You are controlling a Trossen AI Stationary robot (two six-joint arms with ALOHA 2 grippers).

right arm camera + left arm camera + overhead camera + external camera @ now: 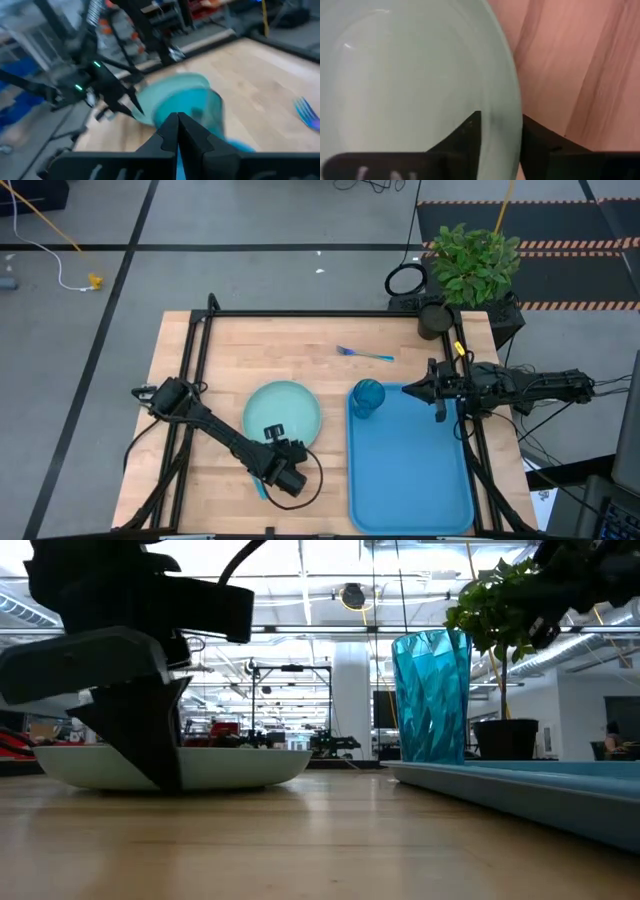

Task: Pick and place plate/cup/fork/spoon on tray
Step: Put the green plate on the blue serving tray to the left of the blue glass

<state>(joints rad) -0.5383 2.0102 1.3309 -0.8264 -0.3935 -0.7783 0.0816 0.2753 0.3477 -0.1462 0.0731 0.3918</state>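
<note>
Left gripper (pixel 501 135) is closing on the rim of the plate (pixel 283 410) at its near edge.

One finger is inside the rim and the other outside, not yet closed on it; the plate lies on the wooden table (pixel 250 340), just left of the tray (pixel 420 470). The cup (pixel 366 397) stands upright in the tray's far left corner. The right gripper (pixel 412 390) hovers beside the cup, fingers together, holding nothing. The fork (pixel 363 354) lies on the table beyond the tray.
</note>
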